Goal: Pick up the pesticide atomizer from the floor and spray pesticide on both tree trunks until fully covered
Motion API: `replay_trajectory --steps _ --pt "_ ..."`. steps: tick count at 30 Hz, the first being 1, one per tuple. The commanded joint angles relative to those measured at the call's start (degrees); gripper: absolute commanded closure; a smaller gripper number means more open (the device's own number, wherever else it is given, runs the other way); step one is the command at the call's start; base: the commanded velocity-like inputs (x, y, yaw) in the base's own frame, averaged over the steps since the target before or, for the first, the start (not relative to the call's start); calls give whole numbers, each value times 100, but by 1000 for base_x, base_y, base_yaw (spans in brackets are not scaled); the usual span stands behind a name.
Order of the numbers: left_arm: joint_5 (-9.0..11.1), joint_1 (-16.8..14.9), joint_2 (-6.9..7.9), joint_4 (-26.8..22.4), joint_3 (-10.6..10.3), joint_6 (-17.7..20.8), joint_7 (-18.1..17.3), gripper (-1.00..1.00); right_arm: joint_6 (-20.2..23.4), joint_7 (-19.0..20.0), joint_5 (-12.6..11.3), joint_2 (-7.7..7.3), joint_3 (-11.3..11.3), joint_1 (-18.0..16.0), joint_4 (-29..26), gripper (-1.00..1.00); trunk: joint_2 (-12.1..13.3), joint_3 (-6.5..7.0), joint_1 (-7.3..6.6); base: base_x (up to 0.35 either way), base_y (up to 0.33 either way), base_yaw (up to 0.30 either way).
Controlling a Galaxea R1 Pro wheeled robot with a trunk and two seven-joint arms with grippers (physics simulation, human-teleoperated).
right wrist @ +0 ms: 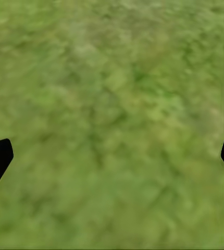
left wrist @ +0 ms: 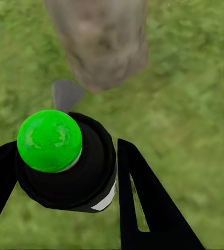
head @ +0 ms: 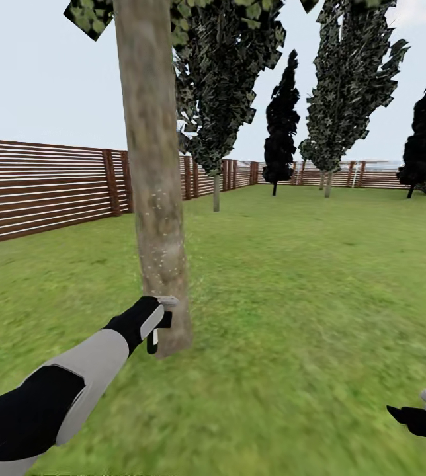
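Now | left claw [left wrist: 65, 177] grips atomizer [left wrist: 65, 161] | trunk [head: 153, 172] just ahead | fence [head: 41, 188] behind

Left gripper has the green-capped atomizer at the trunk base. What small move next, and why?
Probably raise the left gripper slowly up the mottled grey-brown tree trunk. The black atomizer with the green cap sits low beside its base, and pale spray specks show just above it, with much bare trunk higher up.

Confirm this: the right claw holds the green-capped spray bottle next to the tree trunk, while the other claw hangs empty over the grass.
Wrong arm. The left claw holds the green-capped spray bottle next to the tree trunk, as the left wrist view shows. The right claw is the one that hangs empty over the grass.
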Motion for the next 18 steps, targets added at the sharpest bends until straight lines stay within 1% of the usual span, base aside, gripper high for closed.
replay_trajectory --steps 1,11,15,18 --pt "-4 0 0 0 -2 1 1 100 0 0 0 0 0 0 0 -100 0 0 0 0 -345 172" --pt "2 0 0 0 -2 1 1 100 -5 0 0 10 2 0 0 -100 0 0 0 0 -342 247" --pt "3 0 -11 0 -2 1 1 100 -4 0 0 10 0 0 0 -100 0 0 0 2 -72 254" --pt "3 0 -32 0 -2 1 1 100 -3 0 0 10 1 0 0 -100 0 0 0 142 -130 254"
